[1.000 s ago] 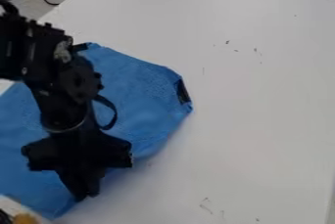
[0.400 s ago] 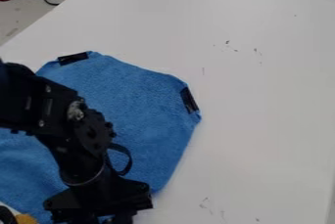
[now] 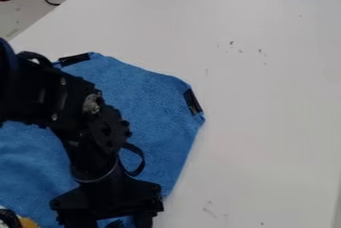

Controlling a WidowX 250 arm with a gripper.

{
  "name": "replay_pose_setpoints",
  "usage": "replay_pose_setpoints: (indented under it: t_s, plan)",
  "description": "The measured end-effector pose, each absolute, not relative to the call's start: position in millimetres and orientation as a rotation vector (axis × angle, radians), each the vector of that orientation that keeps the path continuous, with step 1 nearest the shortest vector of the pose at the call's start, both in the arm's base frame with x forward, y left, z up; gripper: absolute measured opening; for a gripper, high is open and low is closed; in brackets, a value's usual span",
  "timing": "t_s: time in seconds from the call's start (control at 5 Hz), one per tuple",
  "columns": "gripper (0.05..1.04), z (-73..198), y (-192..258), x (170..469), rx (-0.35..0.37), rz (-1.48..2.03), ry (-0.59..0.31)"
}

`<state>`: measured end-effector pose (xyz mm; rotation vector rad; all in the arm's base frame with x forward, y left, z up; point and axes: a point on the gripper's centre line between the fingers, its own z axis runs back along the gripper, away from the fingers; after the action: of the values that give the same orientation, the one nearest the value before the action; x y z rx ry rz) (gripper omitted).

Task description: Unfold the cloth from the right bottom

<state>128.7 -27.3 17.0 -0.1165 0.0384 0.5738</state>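
- Cloth of blue, soft-looking fabric (image 3: 160,122), spread beneath the pincer, a black two-finger gripper (image 3: 114,219), and out beyond it over a white, smooth-looking table (image 3: 266,122).
- Probably light and limp; likely to bunch or slide rather than resist.
- Pincer open, prongs set well apart.
- Best taken at the lower-right edge, just beside the pincer, with a shallow pinch of the top layer only.
- Perhaps stiffer at the black rectangular strip (image 3: 192,101), up and right of the pincer.
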Motion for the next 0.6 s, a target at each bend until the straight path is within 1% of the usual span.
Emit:
replay_pose_setpoints:
  t_s: [0.2, 0.4, 0.6]
  plan:
    - [1.001, 28, -34, 121, -0.094, 0.579, 0.061]
    - [1.001, 40, -47, 106, -0.089, 0.593, 0.103]
    - [1.001, 51, -58, 91, -0.101, 0.599, 0.139]
